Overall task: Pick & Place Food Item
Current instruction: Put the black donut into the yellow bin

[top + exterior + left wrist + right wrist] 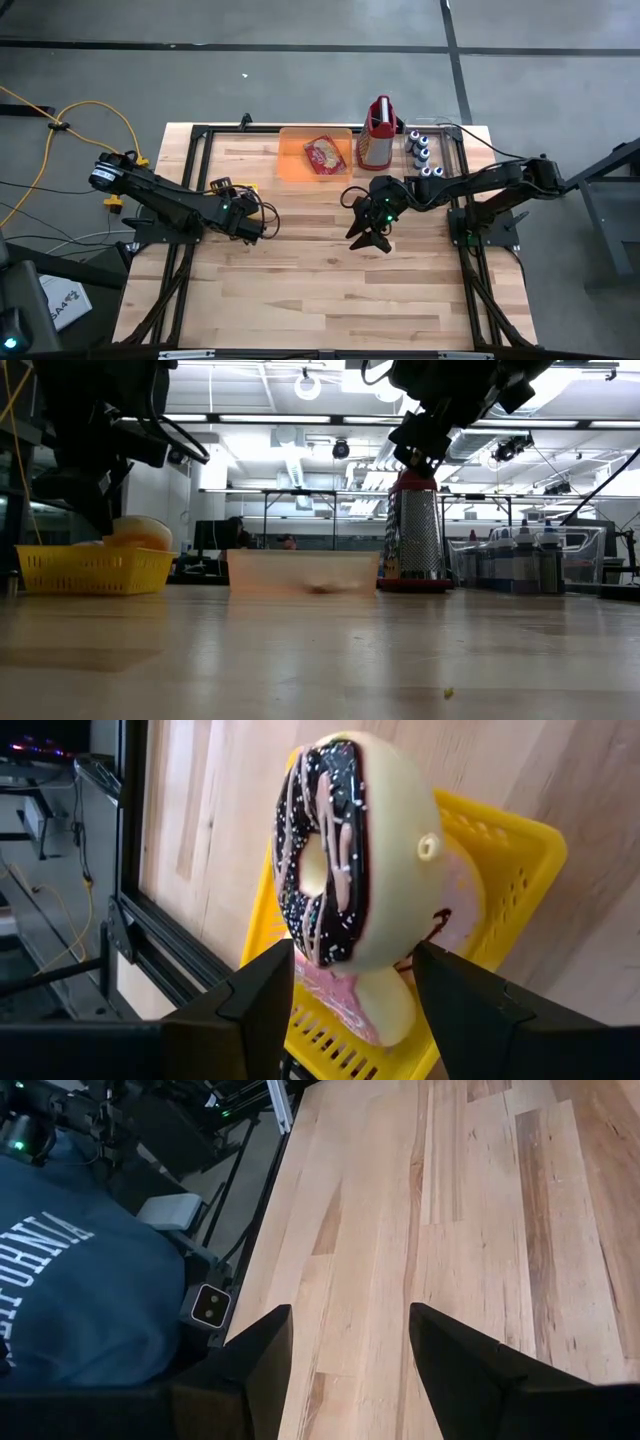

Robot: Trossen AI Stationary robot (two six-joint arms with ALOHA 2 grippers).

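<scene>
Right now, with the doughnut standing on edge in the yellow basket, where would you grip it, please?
Probably across its two flat faces, from above: the doughnut stands upright in the yellow basket, and the left gripper already straddles it, fingers open.

Grey floor (300, 60), bright ceiling lights (310, 385)

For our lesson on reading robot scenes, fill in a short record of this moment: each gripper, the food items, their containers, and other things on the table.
left gripper: open, fingers either side of the chocolate donut, over the yellow basket
right gripper: open, empty, raised over bare table near the middle
orange tray: at the far edge, holds a red packaged snack
grater: upright, beside the tray
bottles: clustered in a clear bin at the far right corner
other food: pink item under the donut in the basket
</scene>
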